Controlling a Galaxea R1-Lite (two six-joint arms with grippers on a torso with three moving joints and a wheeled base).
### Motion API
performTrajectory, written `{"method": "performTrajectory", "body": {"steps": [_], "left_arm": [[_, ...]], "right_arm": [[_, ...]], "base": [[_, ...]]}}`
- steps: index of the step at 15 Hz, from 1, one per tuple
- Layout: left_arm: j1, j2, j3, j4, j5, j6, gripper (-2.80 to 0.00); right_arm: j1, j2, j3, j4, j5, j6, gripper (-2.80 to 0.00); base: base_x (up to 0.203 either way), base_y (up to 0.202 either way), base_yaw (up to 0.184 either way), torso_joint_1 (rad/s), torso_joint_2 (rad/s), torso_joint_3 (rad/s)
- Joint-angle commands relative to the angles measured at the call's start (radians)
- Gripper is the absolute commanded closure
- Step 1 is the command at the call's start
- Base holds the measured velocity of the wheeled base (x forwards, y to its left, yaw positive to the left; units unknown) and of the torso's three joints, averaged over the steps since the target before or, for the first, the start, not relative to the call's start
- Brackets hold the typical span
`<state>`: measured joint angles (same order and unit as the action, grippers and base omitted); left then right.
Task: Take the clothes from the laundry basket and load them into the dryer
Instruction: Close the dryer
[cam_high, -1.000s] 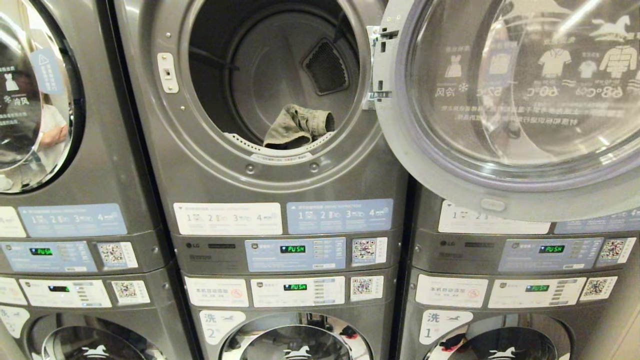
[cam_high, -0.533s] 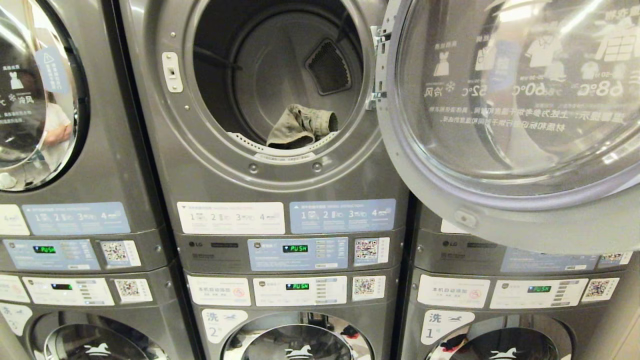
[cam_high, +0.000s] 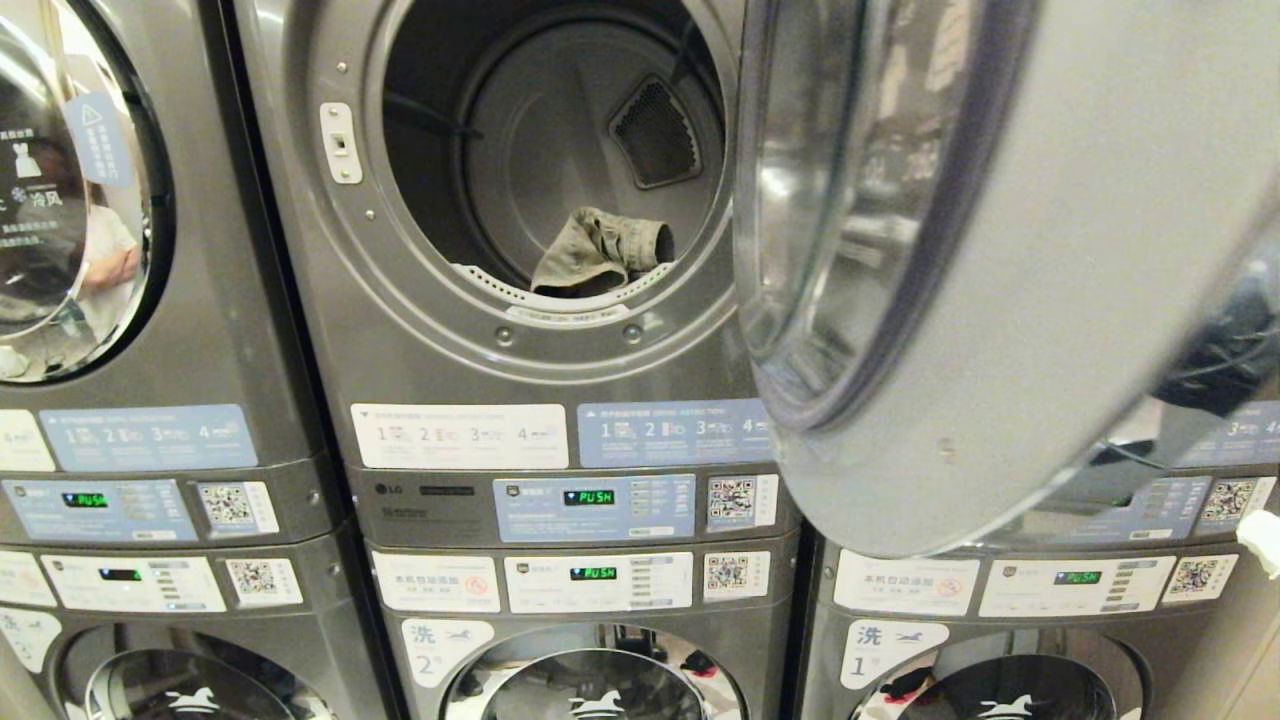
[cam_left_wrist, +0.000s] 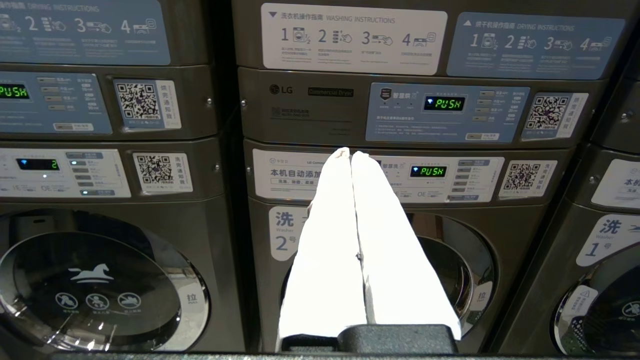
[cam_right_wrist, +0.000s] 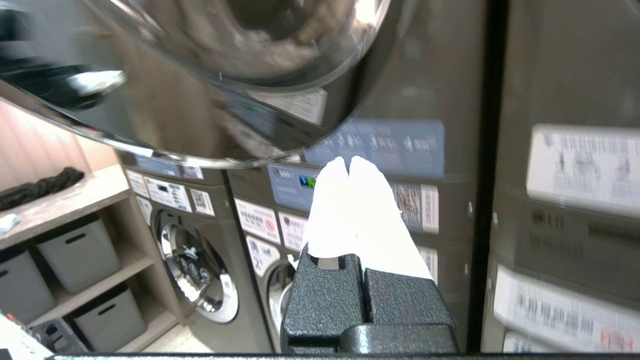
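Grey metal fills my head view, and nearest is the dryer door (cam_high: 1010, 280), swung out edge-on across the right half. At the right edge, low down, I see a white tip of the right pincer (cam_high: 1262, 540). My right wrist view gives more: that pincer (cam_right_wrist: 349, 167) has its white fingers pressed together, empty, hanging under the door's curved rim (cam_right_wrist: 190, 150). That view alone shows the shelf (cam_right_wrist: 60, 200) with grey bins (cam_right_wrist: 75, 250) off to one side.

My left wrist view shows the left pincer (cam_left_wrist: 346, 155) likewise closed on nothing, pointing at the control panels (cam_left_wrist: 445, 112) below the dryer; the head view does not catch it at all.

Further in, only the head view looks through the dryer opening (cam_high: 550, 160): one olive garment (cam_high: 600, 250) lies crumpled at the front lip of the drum. I see no basket anywhere.
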<state>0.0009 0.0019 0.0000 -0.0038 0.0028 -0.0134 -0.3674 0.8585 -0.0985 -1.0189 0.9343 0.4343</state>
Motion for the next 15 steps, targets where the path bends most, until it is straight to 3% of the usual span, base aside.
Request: {"method": "performTrajectory", "body": {"steps": [1,4,9,12,15], "left_arm": [[0.001,0.000,0.002,-0.001,0.000,0.000,0.00],[0.001,0.000,0.002,-0.001,0.000,0.000,0.00],[0.001,0.000,0.000,-0.001,0.000,0.000,0.00],[0.001,0.000,0.001,-0.001,0.000,0.000,0.00],[0.001,0.000,0.002,-0.001,0.000,0.000,0.00]], "right_arm": [[0.051,0.005,-0.049,-0.001,0.000,0.002,0.00],[0.251,0.122,-0.188,0.004,-0.104,-0.019,0.00],[0.658,0.380,-0.473,0.004,-0.444,-0.137,0.00],[0.856,0.482,-0.497,-0.004,-0.491,-0.213,0.00],[0.947,0.629,-0.496,-0.034,-0.529,-0.234,0.00]], "base": [[0.000,0.000,0.000,0.000,0.00,0.000],[0.000,0.000,0.000,0.000,0.00,0.000],[0.000,0.000,0.000,0.000,0.00,0.000],[0.000,0.000,0.000,0.000,0.00,0.000],[0.000,0.000,0.000,0.000,0.00,0.000]]}}
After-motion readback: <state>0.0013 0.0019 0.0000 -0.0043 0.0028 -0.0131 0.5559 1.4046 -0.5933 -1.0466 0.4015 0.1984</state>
